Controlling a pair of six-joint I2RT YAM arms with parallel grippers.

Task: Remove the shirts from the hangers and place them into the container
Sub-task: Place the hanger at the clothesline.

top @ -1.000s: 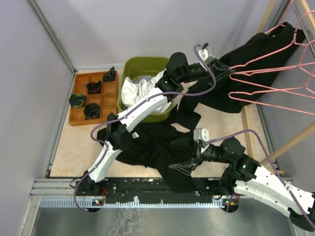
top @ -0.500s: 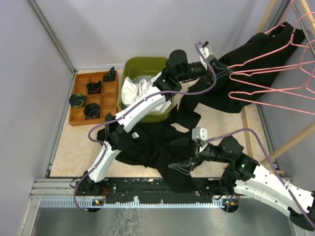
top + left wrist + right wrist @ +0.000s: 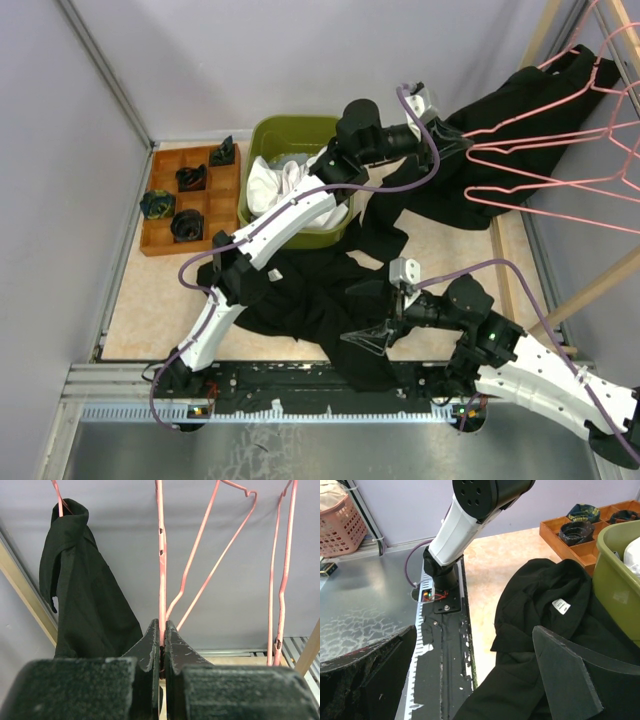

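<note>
The left pincer [image 3: 161, 630] has barely moved, its jaws pressed together on a thin, stiff wire of a pink hanger [image 3: 161, 555]. To its left a hanging black shirt [image 3: 85, 590] droops, matte and limp, from a hook, so that garment likely still needs freeing. The right pincer [image 3: 367, 338] has eased a touch leftward and gapes wide, holding nothing. Just under it a second black shirt [image 3: 545, 610] lies crumpled on the surface. Ahead and to its right sits the green tub [image 3: 615, 580], smooth plastic with a thick rounded rim, with a white shirt [image 3: 270, 185] already inside.
</note>
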